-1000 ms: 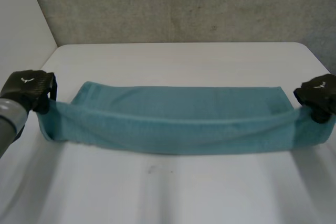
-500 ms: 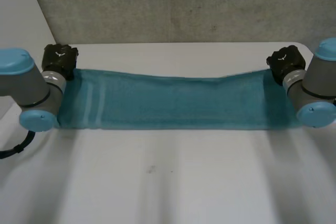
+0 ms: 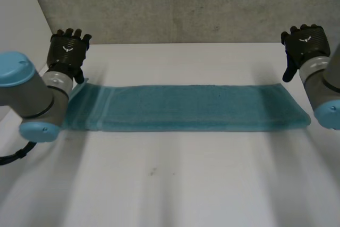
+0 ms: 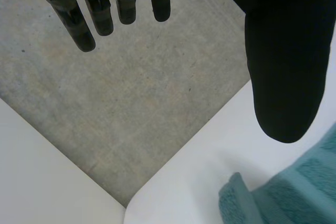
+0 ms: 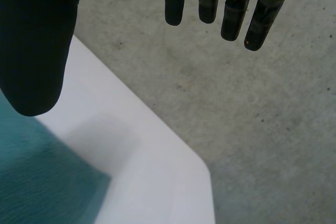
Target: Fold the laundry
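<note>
Teal towel (image 3: 186, 107): one long strip, lying flat across my white counter (image 3: 175, 184). My left hand (image 3: 67, 51): fingers spread, holding nothing, above the strip's left far corner. My right hand (image 3: 304, 43): likewise spread and empty, above the right far corner.

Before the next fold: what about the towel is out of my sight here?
Head view: the near left corner of the towel is behind the left arm; its near right corner meets the right arm, tip unclear.
Wrist views: most of the towel is cut off by the picture edge.
Layer count: not readable.
</note>
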You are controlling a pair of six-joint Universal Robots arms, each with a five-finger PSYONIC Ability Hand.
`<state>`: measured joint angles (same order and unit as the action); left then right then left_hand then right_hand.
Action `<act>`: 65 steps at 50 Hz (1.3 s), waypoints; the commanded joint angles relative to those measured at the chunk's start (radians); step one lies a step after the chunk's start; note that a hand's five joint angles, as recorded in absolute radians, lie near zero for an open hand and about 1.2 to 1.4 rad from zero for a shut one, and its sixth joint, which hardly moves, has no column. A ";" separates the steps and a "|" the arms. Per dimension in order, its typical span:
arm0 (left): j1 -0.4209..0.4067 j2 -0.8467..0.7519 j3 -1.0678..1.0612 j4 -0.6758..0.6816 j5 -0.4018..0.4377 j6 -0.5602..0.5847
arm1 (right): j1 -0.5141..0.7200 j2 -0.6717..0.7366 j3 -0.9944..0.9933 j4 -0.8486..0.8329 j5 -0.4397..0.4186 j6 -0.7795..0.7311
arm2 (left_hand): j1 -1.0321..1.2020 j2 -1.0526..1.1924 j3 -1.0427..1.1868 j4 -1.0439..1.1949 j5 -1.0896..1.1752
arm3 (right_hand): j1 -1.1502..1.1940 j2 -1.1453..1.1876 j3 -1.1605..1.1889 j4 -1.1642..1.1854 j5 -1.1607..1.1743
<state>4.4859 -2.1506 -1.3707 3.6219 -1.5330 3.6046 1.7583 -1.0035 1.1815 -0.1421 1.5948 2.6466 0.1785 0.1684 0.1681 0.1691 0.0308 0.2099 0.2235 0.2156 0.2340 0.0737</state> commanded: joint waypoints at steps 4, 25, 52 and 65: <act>-0.004 0.238 -0.329 -0.005 -0.001 -0.076 | -0.104 -0.135 0.259 0.202 -0.123 0.013 | -0.004 0.006 0.006 0.005 -0.031 | 0.091 0.078 0.086 0.067 0.053; -0.019 0.324 -0.450 -0.025 -0.006 -0.363 | -0.256 0.043 0.334 -0.016 -0.300 0.004 | -0.004 0.006 0.006 0.005 -0.031 | 0.656 0.642 0.650 0.632 0.618; -0.014 0.342 -0.472 -0.025 -0.006 -0.363 | -0.491 0.051 0.182 -0.017 -0.046 -0.065 | -0.004 0.006 0.006 0.005 -0.031 | 1.186 1.173 1.181 1.162 1.148; -0.014 0.353 -0.475 -0.026 -0.006 -0.363 | -0.378 -0.013 0.086 -0.016 -0.047 -0.145 | -0.004 0.006 0.006 0.005 -0.031 | 1.186 1.173 1.181 1.162 1.148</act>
<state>4.4725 -1.7974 -1.8434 3.5960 -1.5386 3.2413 1.2492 -0.9739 1.3020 -0.1561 1.5626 2.5057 0.1785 0.1647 0.1681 0.1679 0.0308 0.9595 1.1793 1.1849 1.1917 0.9704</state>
